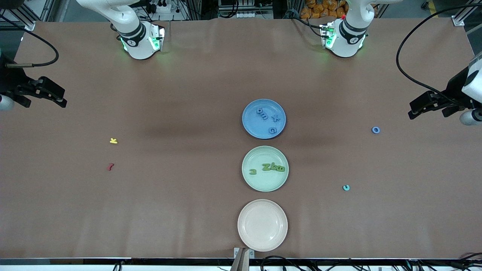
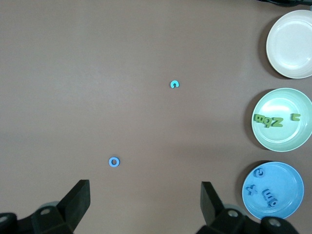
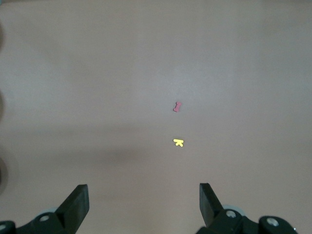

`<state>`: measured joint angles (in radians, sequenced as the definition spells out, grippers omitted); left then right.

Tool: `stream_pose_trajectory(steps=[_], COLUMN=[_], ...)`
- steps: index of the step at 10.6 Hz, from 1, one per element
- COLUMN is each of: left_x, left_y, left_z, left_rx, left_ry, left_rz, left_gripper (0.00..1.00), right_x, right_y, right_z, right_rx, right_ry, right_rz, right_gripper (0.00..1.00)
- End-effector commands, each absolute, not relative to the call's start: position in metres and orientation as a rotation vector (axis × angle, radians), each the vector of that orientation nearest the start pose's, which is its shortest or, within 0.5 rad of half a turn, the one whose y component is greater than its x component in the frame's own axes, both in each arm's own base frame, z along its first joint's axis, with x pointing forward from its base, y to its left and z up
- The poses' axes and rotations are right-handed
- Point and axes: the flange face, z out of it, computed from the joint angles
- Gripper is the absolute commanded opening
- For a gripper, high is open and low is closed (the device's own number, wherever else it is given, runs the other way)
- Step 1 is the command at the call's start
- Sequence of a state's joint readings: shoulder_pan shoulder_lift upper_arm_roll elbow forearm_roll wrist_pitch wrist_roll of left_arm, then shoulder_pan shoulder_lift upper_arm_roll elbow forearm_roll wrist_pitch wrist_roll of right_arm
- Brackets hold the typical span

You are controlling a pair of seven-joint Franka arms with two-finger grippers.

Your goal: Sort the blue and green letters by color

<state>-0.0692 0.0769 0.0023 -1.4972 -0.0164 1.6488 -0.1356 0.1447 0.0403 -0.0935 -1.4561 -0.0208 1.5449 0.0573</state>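
Presently, the scene is set out as follows.

Left gripper (image 2: 145, 204): held spread wide and empty, up over the left arm's end of the table; the blue O (image 1: 375, 130) is seen on the bare table just ahead of its fingertips in the left wrist view.

Right gripper (image 3: 144, 204): likewise spread wide with nothing between the jaws, waiting over the right arm's end; only the yellow letter (image 3: 178, 142) and the red piece (image 3: 177, 107) are seen ahead of it.

Blue plate (image 1: 252, 126): several blue letters already lie in it.

Green plate (image 1: 263, 182): green letters lie in it.

Cream plate (image 1: 262, 244): nothing is seen in it.

Teal C (image 1: 346, 187): loose on the table, well apart from the left gripper, farther from it than the O.

Handling: the letters are judged light, stiff and thin. A low pinch across the O's outer rim is likely needed, with the fingertips brought almost to the table, since so flat a piece could easily be skidded aside.
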Motion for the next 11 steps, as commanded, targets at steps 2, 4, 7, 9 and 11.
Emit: stream_pose_trajectory(steps=[2,4,7,9,11], left_x=[0.5857,0.5856,0.5856,0.5857,0.585], left_y=[-0.0405,-0.0424,-0.0415,-0.0431,-0.044], left_z=[0.6289,0.6289,0.6289,0.629,0.6298], left_rx=[-3.178,-3.18,-3.18,-3.179,-3.179], left_ry=[-0.07,-0.065,-0.067,-0.062,-0.062], left_rz=[-0.122,-0.122,-0.122,-0.124,-0.124], left_gripper=[1.0,1.0,1.0,1.0,1.0], right_x=[0.5603,0.5597,0.558,0.5594,0.5592], right_y=[0.0261,0.0283,0.0273,0.029,0.03], right_z=[0.6648,0.6656,0.6686,0.6686,0.6678], right_rx=[-3.175,-3.176,-3.174,-3.175,-3.174], right_ry=[0.021,0.012,0.014,0.016,0.011], right_rz=[-0.089,-0.091,-0.103,-0.116,-0.111], right_gripper=[1.0,1.0,1.0,1.0,1.0])
